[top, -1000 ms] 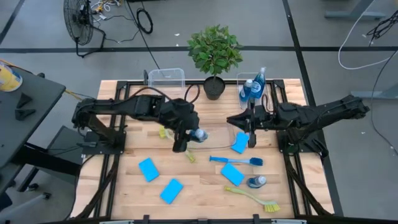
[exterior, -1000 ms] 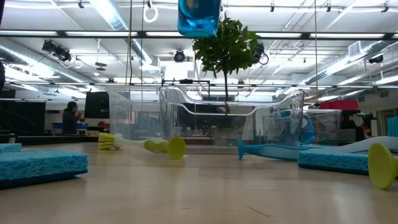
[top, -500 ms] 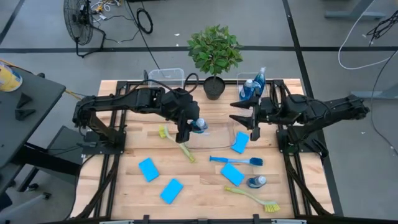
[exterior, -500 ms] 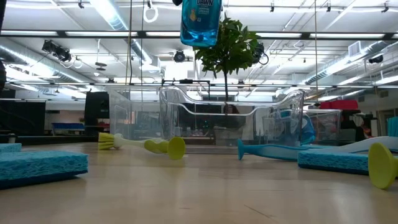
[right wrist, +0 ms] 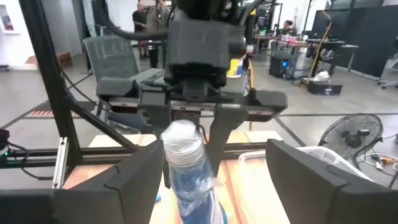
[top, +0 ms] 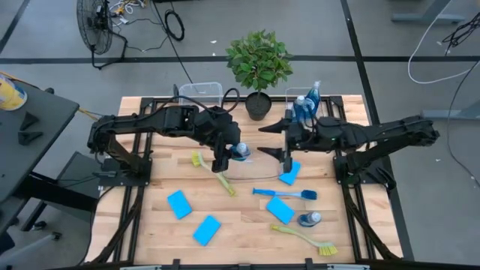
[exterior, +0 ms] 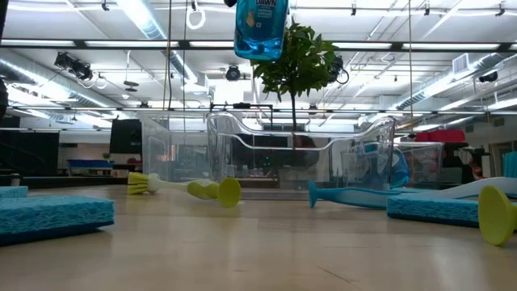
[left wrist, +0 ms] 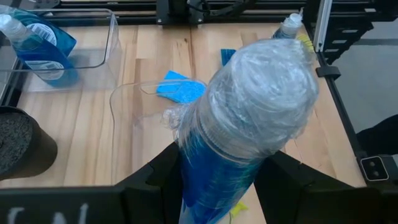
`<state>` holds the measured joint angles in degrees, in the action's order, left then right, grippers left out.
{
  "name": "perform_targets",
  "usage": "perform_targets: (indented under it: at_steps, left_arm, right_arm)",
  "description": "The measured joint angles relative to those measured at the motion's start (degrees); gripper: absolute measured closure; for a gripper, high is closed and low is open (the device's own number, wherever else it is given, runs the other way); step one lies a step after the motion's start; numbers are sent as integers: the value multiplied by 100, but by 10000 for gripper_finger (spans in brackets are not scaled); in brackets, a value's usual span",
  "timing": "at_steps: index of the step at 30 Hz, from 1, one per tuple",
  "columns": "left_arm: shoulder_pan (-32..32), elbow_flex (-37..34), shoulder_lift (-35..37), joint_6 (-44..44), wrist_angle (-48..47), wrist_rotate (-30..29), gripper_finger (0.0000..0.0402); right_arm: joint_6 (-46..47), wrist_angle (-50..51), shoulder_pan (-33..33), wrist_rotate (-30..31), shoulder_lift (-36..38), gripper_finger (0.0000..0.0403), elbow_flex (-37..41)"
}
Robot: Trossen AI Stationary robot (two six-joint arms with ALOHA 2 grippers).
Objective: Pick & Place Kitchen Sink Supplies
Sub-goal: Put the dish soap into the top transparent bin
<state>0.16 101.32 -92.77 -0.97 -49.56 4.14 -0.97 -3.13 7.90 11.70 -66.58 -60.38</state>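
A small clear bottle of blue liquid hangs high over the middle of the table with my left gripper shut on it. The low view shows its lower half far above the tabletop. My right gripper stands open just right of the bottle, pointing level at it, a finger on either side and touching nothing. On the table lie blue sponges, a yellow-green brush, a blue brush, another yellow-green brush, and a bottle stands. My left gripper pinches the bottle's body between its two fingers, one on each side. The fingers come slanting down from the table's left. The bottle stands about upright, its plastic-wrapped top above the fingers, lifted clear of everything.
A clear bin sits under the bottle, a blue sponge at its right edge. Two more clear bins stand at the far edge, one at the left and one at the right holding bottles. A potted plant stands between them.
My right gripper has opened and gone toward the table's left, up to the held bottle. My left gripper has carried the bottle a little toward the far edge, then kept still, holding it all the while.
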Motion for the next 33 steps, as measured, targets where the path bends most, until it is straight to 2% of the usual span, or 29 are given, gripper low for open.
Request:
perform_targets:
  at_steps: [18,33]
  left_arm:
    - [0,0,2,31,-5,-12,239]
    - [0,-1,4,32,-4,-158,239]
  right_arm:
    - [-426,-1044,-19,-173,-1000,117,0]
    - [-413,-1425,-235,-254,-1174,117,0]
